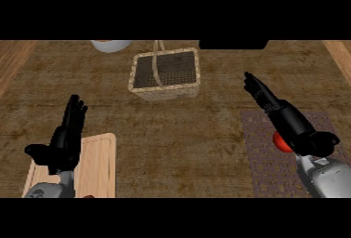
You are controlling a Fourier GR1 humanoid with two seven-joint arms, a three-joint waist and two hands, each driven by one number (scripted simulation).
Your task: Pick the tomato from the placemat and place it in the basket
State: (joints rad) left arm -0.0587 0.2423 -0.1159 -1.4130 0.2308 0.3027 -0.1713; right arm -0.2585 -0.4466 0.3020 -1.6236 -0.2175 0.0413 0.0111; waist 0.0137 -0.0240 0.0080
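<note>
Head view, steeply down on brown counter (185, 139). Tomato (280, 141) on dark placemat (264, 158) at right, about half hidden under right hand (295, 125); the other half visible at the hand's left edge, near the wrist. Lying back from the fingertips, therefore, toward the forearm, not ahead of them. Round, so no long axis worth noting. Right hand clearly the nearer; left hand (65, 135) well apart, over the wooden cutting board (99, 162) on the far left side.

Right fingers (259, 90) straight and pressed together, pointing up and left past the placemat's top edge, curled round nothing. Cannot tell whether palm touches tomato or hangs above it. Left hand likewise flat, fingers straight and together, thumb out to the side, holding nothing, resting.

Wicker basket (165, 93) up and left of the tomato, well apart, handle arching over its dark inside. Probably next: drawing the right hand back and down, so fingers can close round the tomato.
</note>
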